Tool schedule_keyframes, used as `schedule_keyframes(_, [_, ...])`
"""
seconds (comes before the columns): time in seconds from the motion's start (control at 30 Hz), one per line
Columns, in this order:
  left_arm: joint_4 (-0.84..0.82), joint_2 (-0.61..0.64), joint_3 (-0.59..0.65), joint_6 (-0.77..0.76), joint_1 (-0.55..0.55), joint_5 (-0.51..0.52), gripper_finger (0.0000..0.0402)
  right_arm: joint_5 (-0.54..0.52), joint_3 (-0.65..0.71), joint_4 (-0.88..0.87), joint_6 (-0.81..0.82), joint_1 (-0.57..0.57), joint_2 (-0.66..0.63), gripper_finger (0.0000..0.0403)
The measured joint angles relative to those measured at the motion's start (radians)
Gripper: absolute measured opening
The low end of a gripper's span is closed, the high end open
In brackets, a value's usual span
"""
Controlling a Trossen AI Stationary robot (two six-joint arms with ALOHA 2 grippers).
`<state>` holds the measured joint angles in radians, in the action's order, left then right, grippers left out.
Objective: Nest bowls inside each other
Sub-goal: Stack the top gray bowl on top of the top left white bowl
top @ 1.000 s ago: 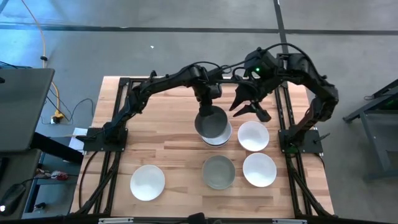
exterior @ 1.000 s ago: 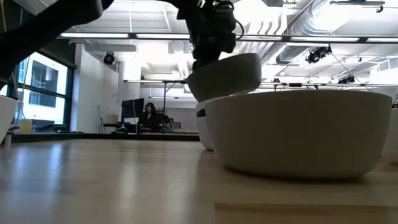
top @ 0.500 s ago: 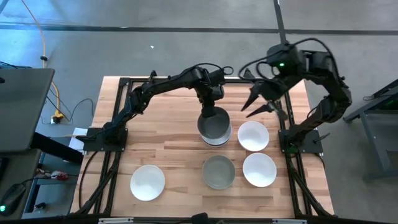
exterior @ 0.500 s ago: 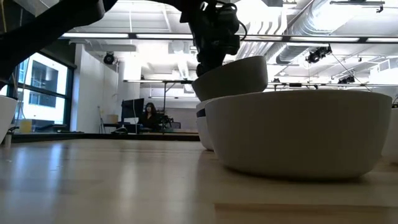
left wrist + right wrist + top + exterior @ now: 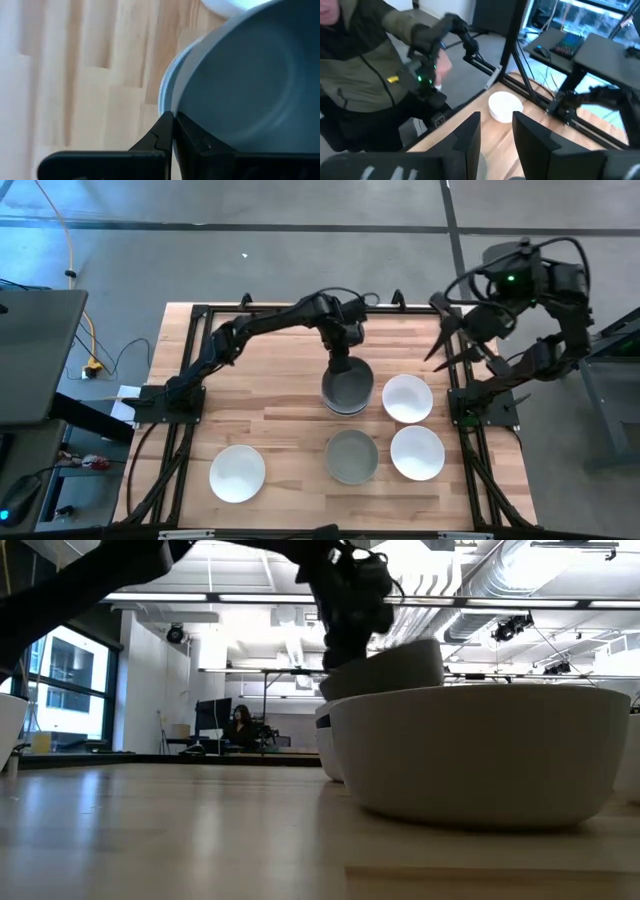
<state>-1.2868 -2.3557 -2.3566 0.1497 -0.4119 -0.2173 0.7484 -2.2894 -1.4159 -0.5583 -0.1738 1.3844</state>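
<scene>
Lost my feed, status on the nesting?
Left tool shut on grey bowl, lowering it into white bowl. Right tool open, raised off the table edge. Nothing in the way.

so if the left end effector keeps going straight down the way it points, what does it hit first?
Likely the white bowl directly beneath: the left end effector grips the grey bowl by its rim, pointing down over it. Remaining gap unclear.
</scene>
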Motion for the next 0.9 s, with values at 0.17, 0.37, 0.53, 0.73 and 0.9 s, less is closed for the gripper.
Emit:
schedule_keyframes(0.17, [-0.026,-0.063,0.000,0.008,0.010,0.001,0.0000,0.021,0.000,-0.011,0.010,0.000,-0.023,0.0105])
schedule_keyframes(0.37, [-0.121,-0.091,0.000,0.011,0.001,0.012,0.0000,0.021,0.000,-0.044,0.015,0.000,-0.031,0.0105])
schedule_keyframes(0.53, [-0.123,-0.084,0.000,0.011,-0.003,0.048,0.0000,0.021,0.000,-0.054,0.000,0.000,-0.031,0.0105])
schedule_keyframes(0.73, [-0.139,-0.070,0.000,0.011,-0.009,0.084,0.0000,0.020,0.036,-0.055,-0.025,0.000,-0.032,0.0105])
schedule_keyframes(0.9, [-0.156,-0.068,0.000,0.018,-0.016,0.083,0.0000,0.020,0.100,-0.045,-0.026,0.000,-0.033,0.0105])
